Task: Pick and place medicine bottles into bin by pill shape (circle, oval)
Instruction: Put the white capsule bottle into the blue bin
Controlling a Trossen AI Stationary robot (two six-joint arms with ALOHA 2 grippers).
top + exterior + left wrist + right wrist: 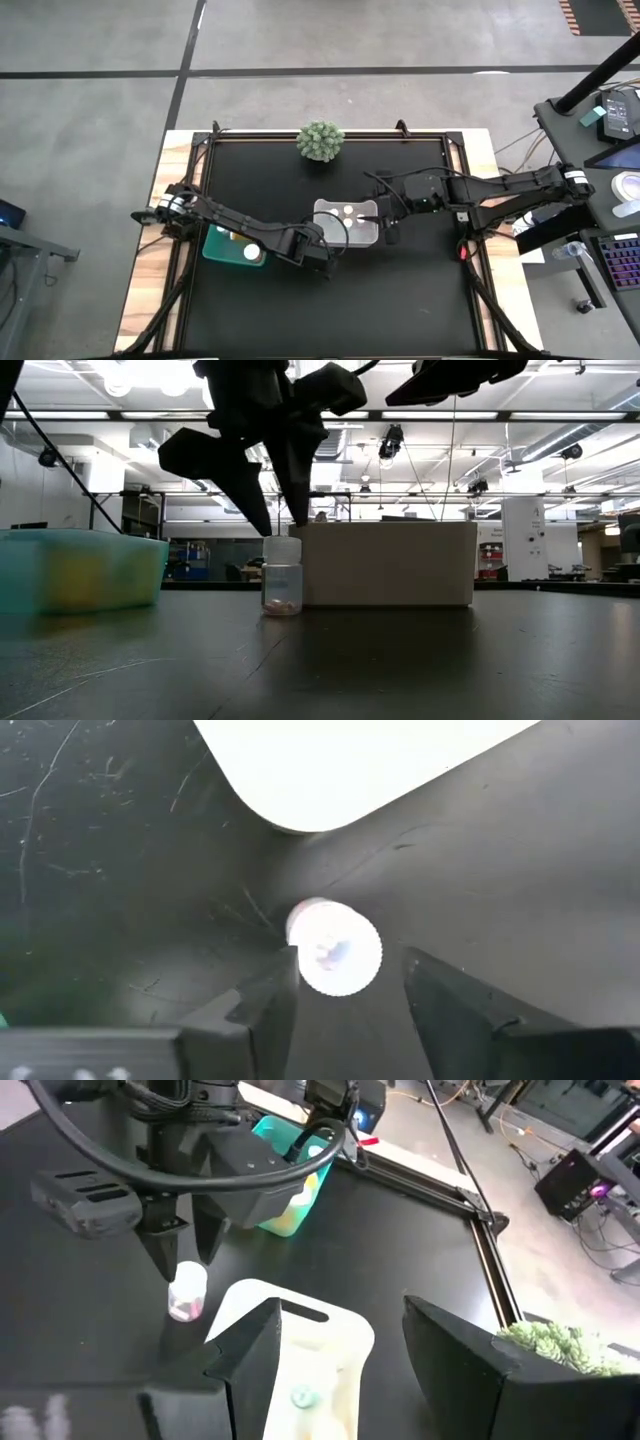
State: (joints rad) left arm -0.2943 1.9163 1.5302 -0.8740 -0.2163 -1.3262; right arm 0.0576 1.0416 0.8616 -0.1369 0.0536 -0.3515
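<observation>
One bottle [282, 575] stands upright on the black table [400, 300] beside the white bin [388, 563]; the low and right wrist views show its clear body. The left gripper [345, 985] straddles its cap, fingers spread. The right gripper [340, 1335] hovers spread over the bin. A teal bin [215, 250] sits left, a plant [320, 141] behind.

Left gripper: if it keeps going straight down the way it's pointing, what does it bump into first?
Probably the little clear bottle. The left gripper hangs right over its white cap, fingers open on either side, so they would slide around it before touching the table.
</observation>
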